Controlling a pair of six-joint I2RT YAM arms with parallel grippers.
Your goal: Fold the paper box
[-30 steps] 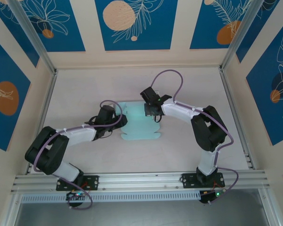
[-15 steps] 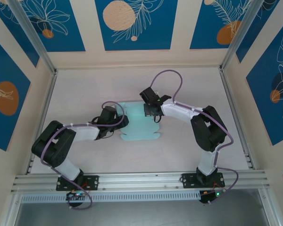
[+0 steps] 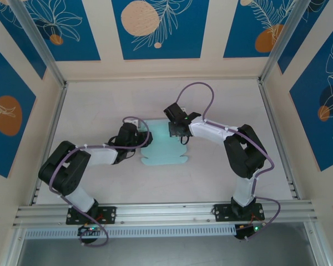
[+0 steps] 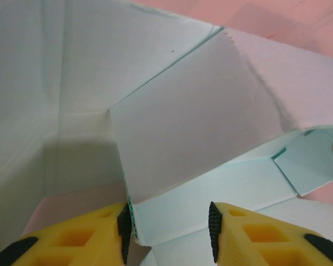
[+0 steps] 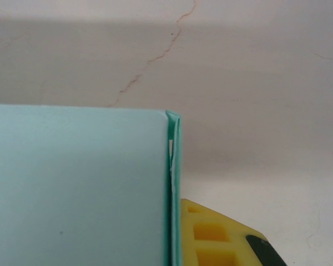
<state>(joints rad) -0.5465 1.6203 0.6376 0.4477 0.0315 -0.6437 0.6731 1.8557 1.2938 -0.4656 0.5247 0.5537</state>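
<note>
Pale-blue card, one paper box [image 3: 164,151], two hands, left hand [image 4: 167,228] apart around a flap [image 4: 200,122], right hand [image 3: 176,131] grip unclear.

Top-down; wrists close on paper box [image 3: 162,149]

Both arms are the same build: the left arm [image 3: 91,157] and right arm [image 3: 213,132] have white links and chunky black joints, and a purple cable [image 3: 200,83] loops along each. The fingers [image 4: 72,238] are bright yellow with hollow pockets and ribbed black pads [image 4: 213,233]. The black bases [image 3: 91,215] have tiny green lights.
</note>
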